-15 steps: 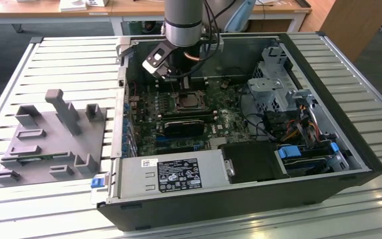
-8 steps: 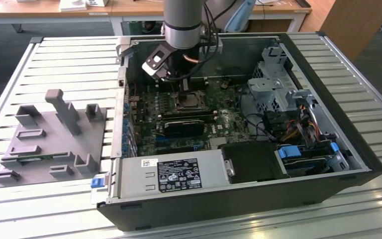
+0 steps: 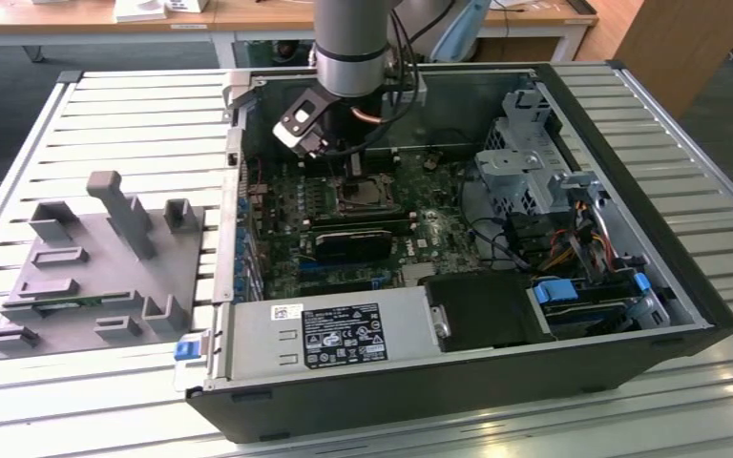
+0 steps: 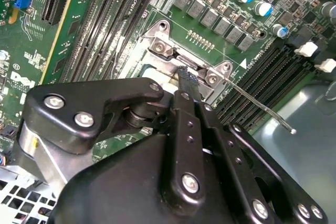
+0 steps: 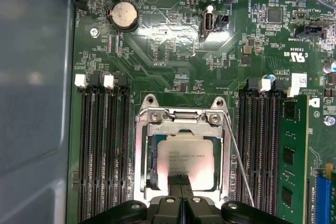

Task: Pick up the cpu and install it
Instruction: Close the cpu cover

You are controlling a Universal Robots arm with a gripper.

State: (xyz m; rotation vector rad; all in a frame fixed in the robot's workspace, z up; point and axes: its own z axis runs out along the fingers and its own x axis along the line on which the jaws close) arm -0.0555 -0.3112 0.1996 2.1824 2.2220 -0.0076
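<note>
A slatted metal surface [image 3: 112, 114] carries an open computer case [image 3: 469, 401] lying on its side. On the exterior view's left a grey holder block [image 3: 99, 277] sits close beside the case. The arm [image 3: 347, 48] comes down from above into the case's far half, over the green motherboard [image 5: 173, 45]. The power supply [image 3: 328, 334] fills the near corner of the case. On the board, rows of dark memory slots [image 5: 102, 145] flank a silver socket frame [image 5: 181, 121] on both sides, and a round coin cell [image 5: 124, 14] lies beyond the frame. The cpu [image 5: 186, 153] lies flat inside the socket frame with its silver-grey top facing up, square to the opening. The gripper [image 5: 182, 182] is directly over the edge of the cpu, its two black fingers [image 5: 177, 198] pressed together with just a thin seam between them and nothing clamped in that seam. In the second wrist view the gripper [image 4: 186, 77] points down at the frame's hinge side. The tip seems to rest on the chip's top, though contact is hard to confirm. A thin lever rod [image 5: 239, 161] runs slantwise just beside the frame.
</note>
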